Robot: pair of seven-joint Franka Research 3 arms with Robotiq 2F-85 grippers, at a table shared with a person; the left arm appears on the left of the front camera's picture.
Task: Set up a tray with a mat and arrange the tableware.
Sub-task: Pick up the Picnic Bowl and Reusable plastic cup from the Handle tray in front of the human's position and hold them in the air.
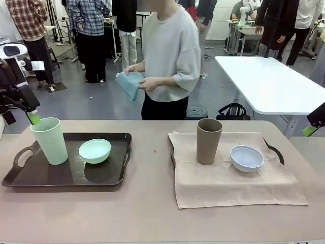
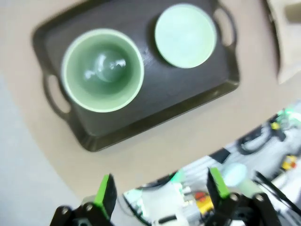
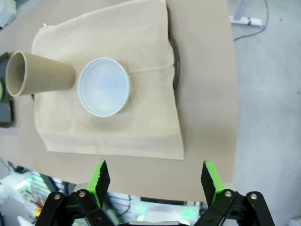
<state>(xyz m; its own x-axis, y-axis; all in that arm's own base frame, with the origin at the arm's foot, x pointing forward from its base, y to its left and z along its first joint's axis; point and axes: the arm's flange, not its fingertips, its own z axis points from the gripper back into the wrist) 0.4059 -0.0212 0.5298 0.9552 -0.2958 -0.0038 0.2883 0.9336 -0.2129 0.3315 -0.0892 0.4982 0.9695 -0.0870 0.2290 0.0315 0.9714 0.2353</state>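
Observation:
A dark tray (image 1: 109, 179) at the table's left holds a mint green tumbler (image 1: 50, 141) and a mint green bowl (image 1: 94, 150). On the right, a beige mat (image 1: 238, 183) covers a second tray (image 1: 277, 151) and carries a tan-brown tumbler (image 1: 208, 141) and a pale blue-white bowl (image 1: 247, 158). My left gripper (image 1: 32, 117) hovers open off the left tray's near side, looking down on the mint tumbler (image 2: 102, 70) and mint bowl (image 2: 186, 35). My right gripper (image 1: 311, 130) hangs open off the table's right edge, above the mat (image 3: 117, 42), brown tumbler (image 3: 40, 73) and pale bowl (image 3: 103, 87).
A person stands at the far side holding a teal cloth (image 1: 129, 83) in both hands. A white table (image 1: 269, 81) stands behind on the right. Bare tabletop (image 1: 150, 157) runs between the two trays and along the front edge.

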